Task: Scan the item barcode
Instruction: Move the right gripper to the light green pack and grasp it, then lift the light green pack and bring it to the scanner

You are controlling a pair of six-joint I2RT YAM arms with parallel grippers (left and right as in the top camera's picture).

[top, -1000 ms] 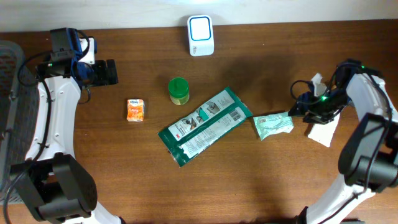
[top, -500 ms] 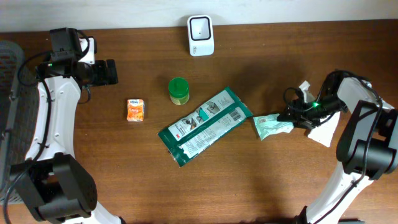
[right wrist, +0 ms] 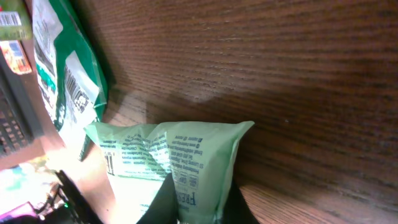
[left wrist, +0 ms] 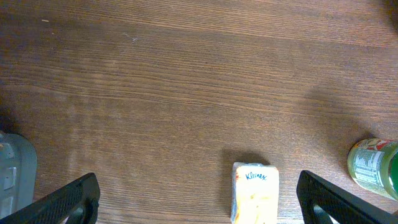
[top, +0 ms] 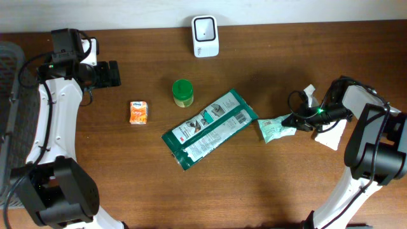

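A small light green packet [top: 275, 129] lies right of the table's middle, and my right gripper [top: 294, 120] is shut on its right edge. In the right wrist view the packet [right wrist: 169, 152] is pinched between the two dark fingers [right wrist: 159, 204], printed side facing the camera; the right gripper [right wrist: 198, 202] sits at the bottom edge of that view. The white barcode scanner [top: 205, 36] stands at the back centre. My left gripper [top: 113, 74] hovers open at the far left, holding nothing; in its own view the left gripper [left wrist: 199, 199] spans bare wood and a tissue pack [left wrist: 255, 193].
A large dark green bag [top: 208, 127] lies at the centre, with a green-lidded jar [top: 182, 93] behind it and the orange tissue pack [top: 138, 112] to its left. White crumpled packaging [top: 331, 134] lies under the right arm. A grey basket [top: 7, 63] sits at the left edge.
My right gripper moved left to the light green packet and shut on its edge. The left arm has stayed still.
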